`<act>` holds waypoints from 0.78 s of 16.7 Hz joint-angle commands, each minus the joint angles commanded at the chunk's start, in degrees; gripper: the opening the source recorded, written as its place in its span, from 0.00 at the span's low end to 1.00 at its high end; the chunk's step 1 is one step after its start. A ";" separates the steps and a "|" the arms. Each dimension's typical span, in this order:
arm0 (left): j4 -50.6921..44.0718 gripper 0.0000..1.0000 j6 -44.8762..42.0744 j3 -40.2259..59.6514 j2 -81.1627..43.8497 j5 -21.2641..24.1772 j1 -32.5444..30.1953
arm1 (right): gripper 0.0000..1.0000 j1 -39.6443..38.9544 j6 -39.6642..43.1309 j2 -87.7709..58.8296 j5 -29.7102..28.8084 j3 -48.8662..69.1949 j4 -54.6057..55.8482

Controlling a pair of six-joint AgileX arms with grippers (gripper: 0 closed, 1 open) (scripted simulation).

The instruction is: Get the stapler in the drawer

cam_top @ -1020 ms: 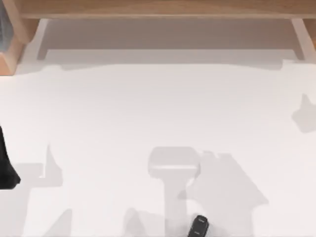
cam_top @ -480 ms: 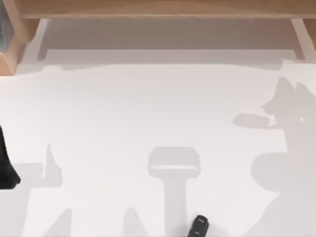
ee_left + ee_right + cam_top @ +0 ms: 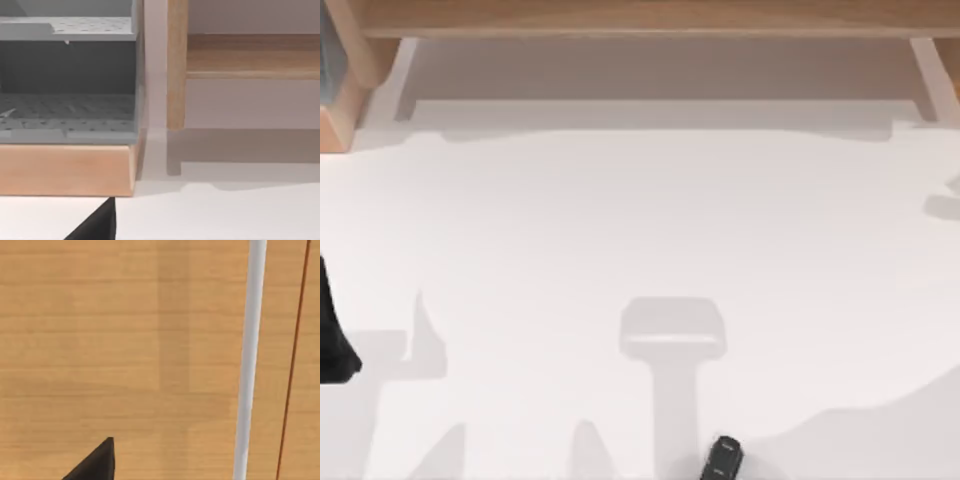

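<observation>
Resting at near edge of white table point(image 3: 620, 220), just right of centre: small black elongated stapler point(image 3: 722, 458), rounded end pointing far, nothing touching it. Left arm point(image 3: 334, 335), black, parked at table's left edge. Light wooden cabinet point(image 3: 650, 18) spans far side. Left wrist view: grey perforated shelf unit point(image 3: 67, 75) on wooden base. Right wrist view: wood-grain panel point(image 3: 120, 340), white vertical bar point(image 3: 250, 360). Finger state of both grippers: cannot tell.

Plain matte black left arm point(image 3: 334, 340), tapering, unmarked; black pointed tip in each wrist view.
</observation>
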State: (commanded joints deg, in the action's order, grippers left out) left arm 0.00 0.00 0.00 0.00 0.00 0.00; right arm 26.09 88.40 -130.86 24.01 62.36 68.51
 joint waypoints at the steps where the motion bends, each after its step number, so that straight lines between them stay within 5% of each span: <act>1: 0.00 1.00 0.00 0.00 0.00 0.00 0.00 | 1.00 0.18 0.65 -0.77 0.17 0.49 0.53; 13: 0.00 1.00 0.00 0.00 0.00 0.00 0.00 | 1.00 -1.02 0.88 -3.70 -1.07 6.62 -2.63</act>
State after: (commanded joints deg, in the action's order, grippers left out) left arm 0.00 0.00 0.00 0.00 0.00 0.00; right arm 25.06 89.28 -134.57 22.94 68.98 65.88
